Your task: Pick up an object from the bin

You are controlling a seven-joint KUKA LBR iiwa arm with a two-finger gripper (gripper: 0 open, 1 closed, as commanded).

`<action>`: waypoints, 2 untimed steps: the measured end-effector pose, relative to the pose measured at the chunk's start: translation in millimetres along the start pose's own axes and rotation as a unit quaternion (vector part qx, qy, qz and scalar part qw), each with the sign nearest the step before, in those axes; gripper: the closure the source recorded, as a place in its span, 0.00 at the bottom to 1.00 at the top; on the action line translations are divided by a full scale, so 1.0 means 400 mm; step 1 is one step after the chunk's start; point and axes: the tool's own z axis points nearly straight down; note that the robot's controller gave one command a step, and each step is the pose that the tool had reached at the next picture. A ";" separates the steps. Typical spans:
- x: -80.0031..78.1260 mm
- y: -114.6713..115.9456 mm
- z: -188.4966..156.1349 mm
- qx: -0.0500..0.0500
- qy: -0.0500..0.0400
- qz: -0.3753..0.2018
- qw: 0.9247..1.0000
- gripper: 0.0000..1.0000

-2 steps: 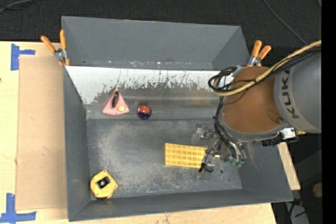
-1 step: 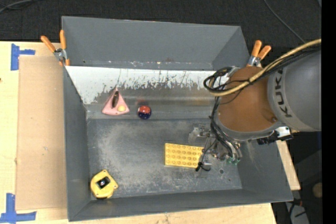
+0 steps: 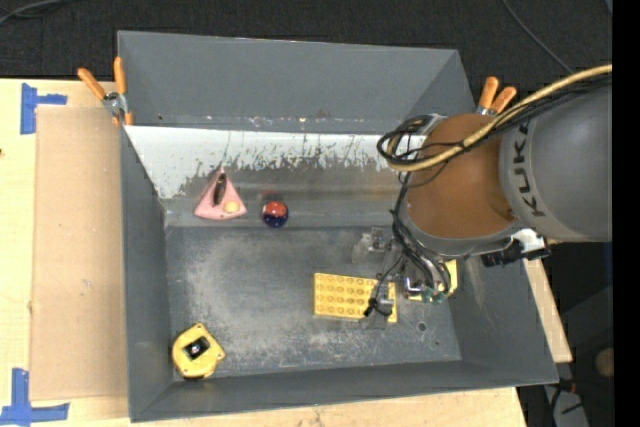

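Four small loose things lay on the floor of the grey metal bin (image 3: 300, 105), most of them well apart from one another. The robot arm (image 3: 565, 165) reached in from the right, its wrist wrapped in an orange-brown cover (image 3: 455, 190) with a loop of black and yellow cables (image 3: 415, 140) lying over it. Its gripper (image 3: 383, 302) hung low over the right half of the floor. Under the gripper's tip lay a flat yellow rectangular plastic plate (image 3: 342, 294) covered in rows of studs. It lay studs up, right of the bin's middle and nearer the front wall than the back. The dark tip overlapped the plate's right edge, but whether it touched the plate could not be told. Wrist, wires and shadow hid the tool's end, so it could not be told whether the gripper was open or closed, or whether it had hold of anything. Against the foot of the sloping back wall, on the left, leaned a pink triangular piece (image 3: 220, 200), point upward. Just beside it to the right sat a small red and blue ball (image 3: 274, 212). In the front left corner lay a yellow tape measure with a black centre (image 3: 196, 352), far from the gripper.
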 end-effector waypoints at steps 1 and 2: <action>-0.008 -0.008 0.159 0.000 0.000 0.055 0.998 0.00; -0.019 0.002 0.151 0.000 -0.003 0.041 0.999 1.00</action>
